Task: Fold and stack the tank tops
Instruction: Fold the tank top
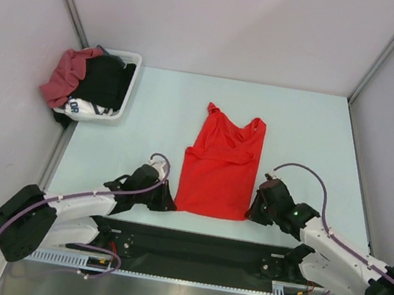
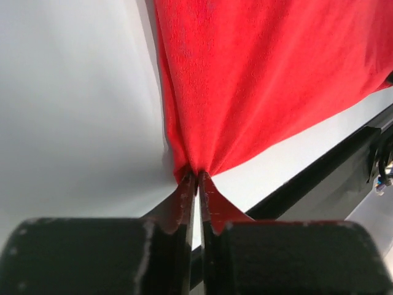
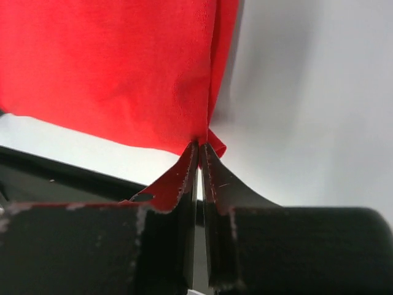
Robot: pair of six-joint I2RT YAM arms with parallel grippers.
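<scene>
Now: both grippers pinch the red top's near fold corners

We see a thin, bright red sleeveless cloth tank top lying folded once at the middle of the pale table, straps toward the far side. Our left gripper is nipped onto its near left fold corner and our right gripper onto the near right one; cloth gathers at both sets of tips. To fold well, we judge both corners should rise together and travel evenly toward the straps, keeping the folded edge taut and square. A darker maroon-red tank top drapes over a white plastic basket at the far left corner. Plain pale walls enclose the table.
</scene>
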